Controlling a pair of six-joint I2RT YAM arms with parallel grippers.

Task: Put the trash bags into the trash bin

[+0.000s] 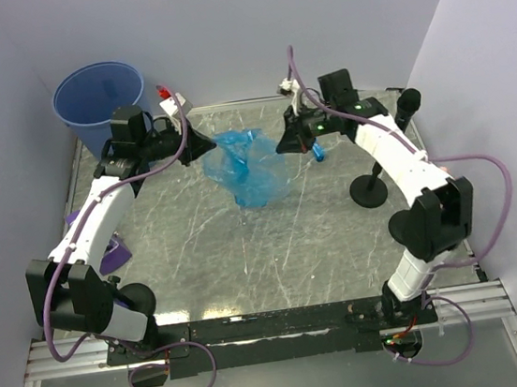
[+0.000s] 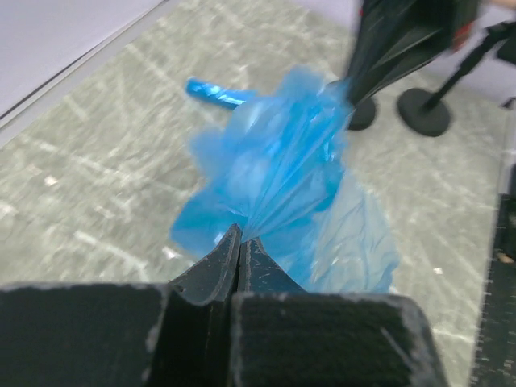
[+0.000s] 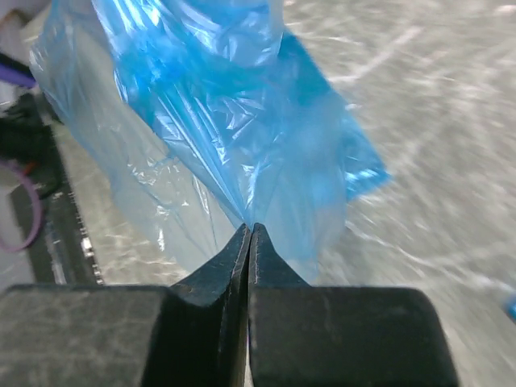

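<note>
A crumpled, see-through blue trash bag (image 1: 251,168) hangs between my two grippers near the table's back middle. My left gripper (image 1: 204,147) is shut on the bag's left edge; in the left wrist view its tips (image 2: 242,234) pinch gathered film (image 2: 278,173). From the right, my right gripper (image 1: 281,143) is shut on the bag's other edge, and its tips (image 3: 249,228) clamp the film (image 3: 218,105). The trash bin (image 1: 99,100), a round blue bucket, stands in the back left corner behind the left arm. A small rolled blue bag (image 2: 214,92) lies on the table beyond.
A black stand with a round base (image 1: 369,189) is by the right arm. Purple objects (image 1: 110,254) lie at the left table edge under the left arm. A small white and red item (image 1: 172,100) is mounted on my left gripper. Walls close in on the left, back and right.
</note>
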